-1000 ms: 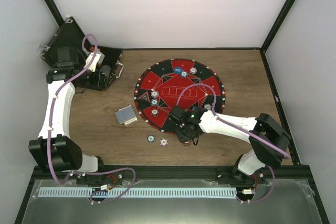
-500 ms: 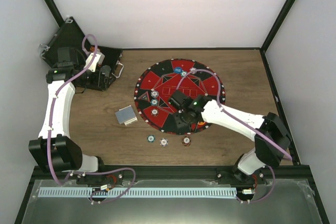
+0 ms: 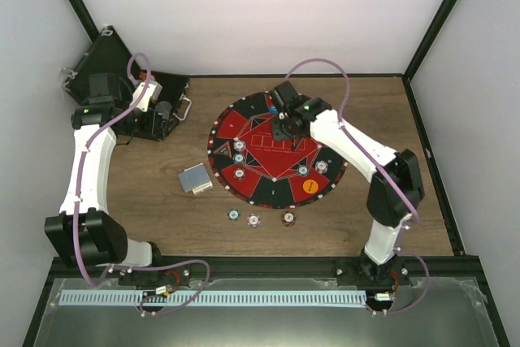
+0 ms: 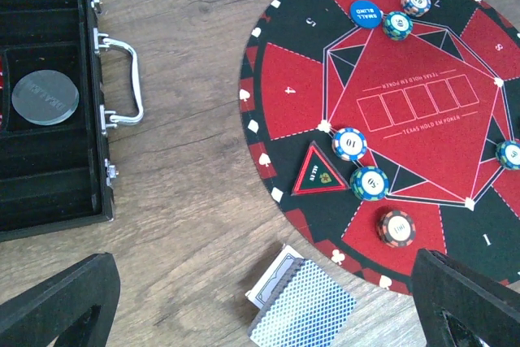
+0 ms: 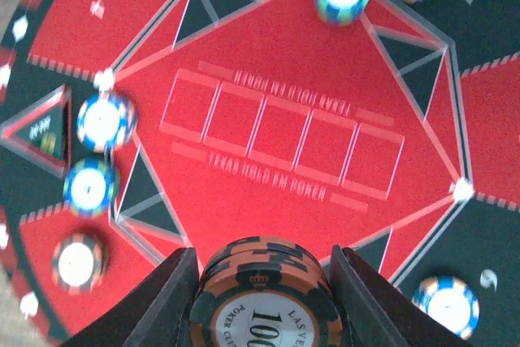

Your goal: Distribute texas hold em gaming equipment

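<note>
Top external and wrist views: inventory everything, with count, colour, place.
Round game mat: one, red and black, centre of wooden table.
Striped round poker chips: seven seen on the mat, three more on the table at its near edge, multicoloured.
Round "small blind" disc: one, blue, mat's far part.
Round flat disc: one, orange, mat's near-right part.
Triangular marker: one, red and black, mat's left part.
Deck of playing cards: one, grey-blue backs, left of the mat.
Hard case with silver handle: one, black, open, far-left corner; grey disc inside.
Left end effector: open, empty, near the case.
Right end effector: shut on a stack of orange-and-black chips, over the mat.
</note>
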Robot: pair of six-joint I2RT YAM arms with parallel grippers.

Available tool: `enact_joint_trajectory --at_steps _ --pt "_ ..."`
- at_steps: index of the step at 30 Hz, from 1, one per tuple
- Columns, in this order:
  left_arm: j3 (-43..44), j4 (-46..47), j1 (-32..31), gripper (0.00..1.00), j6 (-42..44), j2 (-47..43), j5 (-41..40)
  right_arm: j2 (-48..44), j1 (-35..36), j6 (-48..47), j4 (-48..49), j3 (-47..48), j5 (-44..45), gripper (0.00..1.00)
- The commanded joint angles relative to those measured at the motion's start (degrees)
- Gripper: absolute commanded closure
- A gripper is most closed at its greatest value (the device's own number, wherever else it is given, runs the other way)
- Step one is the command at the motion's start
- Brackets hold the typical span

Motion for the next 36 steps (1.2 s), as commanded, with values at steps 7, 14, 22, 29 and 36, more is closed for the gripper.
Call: enact_joint_trajectory --at_steps 7,14,22,29,36 --pt "1.91 -0.44 0.29 0.0 0.52 0.76 -0.03 17.15 -9.72 -3.87 0.63 19.0 -0.48 0.9" --pt "1.78 -0.04 0.3 0.0 0.54 1.41 0.14 21.53 -16.33 -3.25 2.53 19.02 -1.64 0.9" --pt "1.39 0.22 0.25 0.0 0.64 1.86 0.14 28.17 -20.36 -3.14 3.48 21.76 -2.13 0.9" --pt "1.47 0.27 0.29 0.0 0.95 2.07 -0.5 35.11 -22.0 -3.49 2.34 28.93 -2.05 0.9" --pt "1.48 0.31 0.29 0.0 1.18 2.5 -0.52 40.28 -22.8 -3.45 1.21 35.07 -2.93 0.9"
